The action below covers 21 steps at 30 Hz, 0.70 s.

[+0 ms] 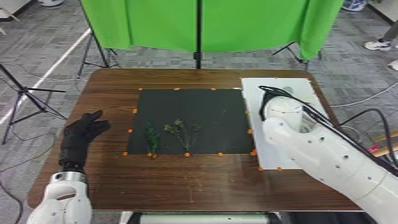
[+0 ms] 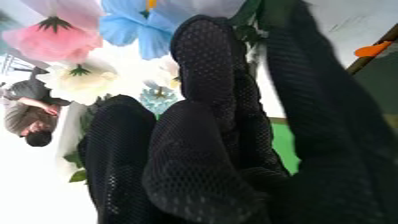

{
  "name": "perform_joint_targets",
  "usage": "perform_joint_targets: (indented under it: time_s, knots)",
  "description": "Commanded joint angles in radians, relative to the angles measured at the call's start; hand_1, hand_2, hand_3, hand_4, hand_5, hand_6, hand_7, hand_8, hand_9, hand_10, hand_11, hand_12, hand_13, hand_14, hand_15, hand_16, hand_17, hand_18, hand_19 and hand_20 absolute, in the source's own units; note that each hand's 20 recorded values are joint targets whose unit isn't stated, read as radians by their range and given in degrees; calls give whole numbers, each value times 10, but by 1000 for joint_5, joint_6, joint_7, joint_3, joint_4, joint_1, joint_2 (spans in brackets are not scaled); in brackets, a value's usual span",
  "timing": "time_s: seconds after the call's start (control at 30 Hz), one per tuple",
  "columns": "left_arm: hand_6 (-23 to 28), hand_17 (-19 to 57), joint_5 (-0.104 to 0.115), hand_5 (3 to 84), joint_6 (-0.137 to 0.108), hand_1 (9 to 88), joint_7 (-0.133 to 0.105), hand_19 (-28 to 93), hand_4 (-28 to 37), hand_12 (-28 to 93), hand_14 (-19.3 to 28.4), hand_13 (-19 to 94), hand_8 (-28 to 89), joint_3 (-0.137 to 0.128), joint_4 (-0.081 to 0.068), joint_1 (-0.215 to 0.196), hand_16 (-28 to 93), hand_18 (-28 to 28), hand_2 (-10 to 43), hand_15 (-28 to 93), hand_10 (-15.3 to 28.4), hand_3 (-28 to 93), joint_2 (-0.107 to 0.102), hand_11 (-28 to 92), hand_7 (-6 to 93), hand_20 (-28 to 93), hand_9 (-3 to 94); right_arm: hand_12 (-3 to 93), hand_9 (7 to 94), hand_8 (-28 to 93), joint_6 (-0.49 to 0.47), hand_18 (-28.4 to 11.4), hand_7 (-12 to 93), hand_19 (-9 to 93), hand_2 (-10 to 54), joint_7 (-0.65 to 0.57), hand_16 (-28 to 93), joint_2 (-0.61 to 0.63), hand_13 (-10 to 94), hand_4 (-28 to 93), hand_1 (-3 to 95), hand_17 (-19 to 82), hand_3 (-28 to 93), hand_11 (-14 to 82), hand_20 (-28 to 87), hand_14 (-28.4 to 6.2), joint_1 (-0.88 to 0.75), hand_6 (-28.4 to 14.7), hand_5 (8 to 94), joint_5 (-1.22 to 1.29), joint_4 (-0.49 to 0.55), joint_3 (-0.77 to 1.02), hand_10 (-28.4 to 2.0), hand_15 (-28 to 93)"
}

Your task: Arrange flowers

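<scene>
While a feathery sprig (image 1: 153, 141) and branching sprig (image 1: 184, 134) lie side by side on the dark mat (image 1: 200, 104), likely for composing, right hand (image 2: 191, 150), fingers nearly straight, nothing visibly gripped, is low over the white board; left hand (image 1: 80, 134), loosely open, empty, rests clear.

The table (image 1: 155, 187) is of brown wood, smooth and slightly shiny, and the dark sheet (image 1: 191, 107) looks matt. The right glove (image 2: 191, 155) is rough mesh cloth; the pink flower (image 2: 53, 42) seems thin cloth.
</scene>
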<state>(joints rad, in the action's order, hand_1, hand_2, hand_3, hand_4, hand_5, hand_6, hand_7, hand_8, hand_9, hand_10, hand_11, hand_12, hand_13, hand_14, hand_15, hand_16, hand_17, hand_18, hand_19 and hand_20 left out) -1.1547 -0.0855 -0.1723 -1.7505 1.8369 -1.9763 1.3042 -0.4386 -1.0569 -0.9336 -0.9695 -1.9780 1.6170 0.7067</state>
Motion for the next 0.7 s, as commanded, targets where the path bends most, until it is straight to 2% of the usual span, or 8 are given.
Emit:
perform_joint_targets:
  time_s: [0.03, 0.17, 0.2, 0.37, 0.7]
  knots:
    - [92, 129, -6, 537, 18, 289, 13, 327, -230, 106, 215, 452, -52, 2, -10, -3, -48, 181, 139, 282, 182, 588, 10, 234, 74, 163, 547, 265, 929, 215, 51, -118, 203, 932, -48, 37, 175, 30, 937, -46, 628, 772, 423, 503, 578, -9, -50, -67, 798, -22, 23, -5, -105, 741]
    - [93, 129, -5, 537, 19, 288, 11, 327, -230, 107, 216, 451, -52, 1, -6, -10, -48, 181, 138, 282, 181, 589, 9, 235, 74, 163, 547, 263, 936, 216, 86, -120, 245, 932, -42, 56, 170, 38, 937, -44, 628, 777, 447, 507, 577, -9, -44, -60, 802, -19, 40, -8, -100, 748]
    - [93, 128, -7, 537, 16, 289, 13, 327, -230, 107, 216, 451, -52, 5, -9, -3, -48, 181, 138, 282, 181, 589, 8, 235, 74, 163, 547, 263, 936, 219, 96, -120, 252, 932, -42, 60, 170, 39, 937, -40, 626, 778, 452, 509, 577, -10, -41, -60, 802, -19, 47, -5, -99, 750]
    - [93, 128, -7, 537, 16, 289, 17, 326, -230, 107, 215, 451, -52, 1, -4, -9, -48, 181, 138, 282, 181, 589, 4, 235, 72, 163, 547, 262, 937, 220, 172, -121, 268, 932, -46, 81, 170, 53, 937, -35, 620, 783, 472, 512, 578, -10, -34, -61, 804, -6, 126, 24, -97, 753]
    - [92, 127, -8, 537, 14, 289, 20, 325, -230, 106, 216, 452, -52, -9, 6, -23, -48, 181, 138, 282, 181, 588, 6, 234, 73, 162, 547, 260, 937, 216, 421, -118, 276, 932, -48, 92, 169, 58, 937, -34, 623, 786, 476, 514, 579, -8, -100, -66, 806, 249, 327, 119, -96, 755]
